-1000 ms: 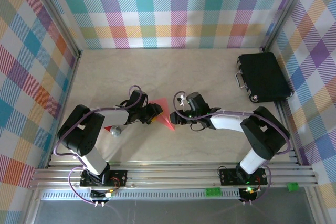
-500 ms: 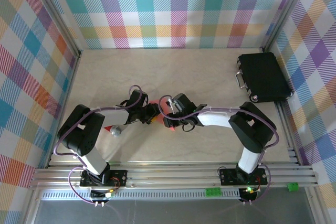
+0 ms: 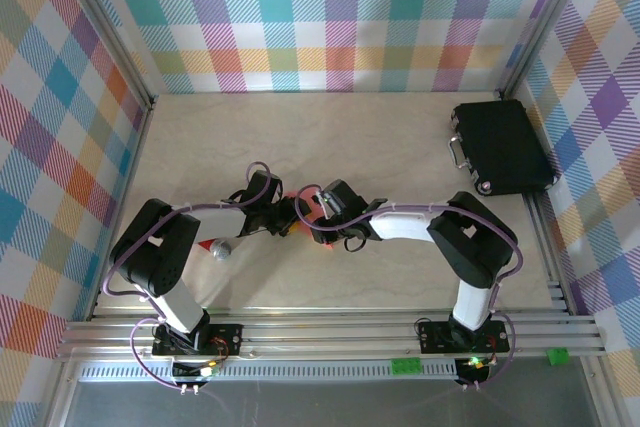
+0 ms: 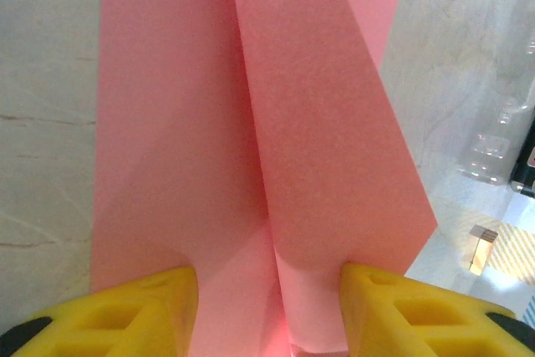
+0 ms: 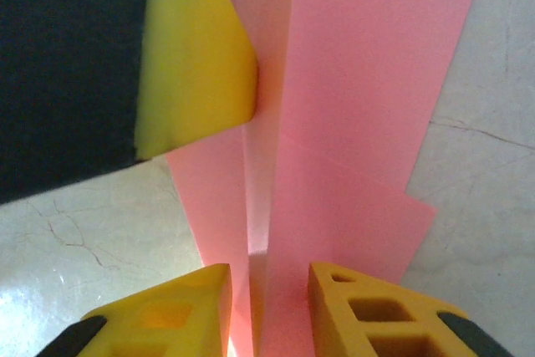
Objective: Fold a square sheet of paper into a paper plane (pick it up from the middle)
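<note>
Paper (image 4: 326, 123), part-folded, on tabletop (image 4: 42, 81) beneath left end effector (image 4: 266, 277), fingers apart astride ridge (image 4: 249, 123). Right end effector (image 5: 269, 277) opposite, fingers nearly together round ridge; we cannot tell if clamped. We fear skewed crease or tear if pinch lands off-centre.

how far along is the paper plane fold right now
Partly done: the pink paper already has long creases, overlapping flaps and a raised centre ridge. In hand: the left end effector and the right end effector face each other from opposite ends, each straddling that ridge with jaws apart, not pinching it. Left: pressing the ridge together and probably the wing folds; a finished dart shape is not visible.
</note>
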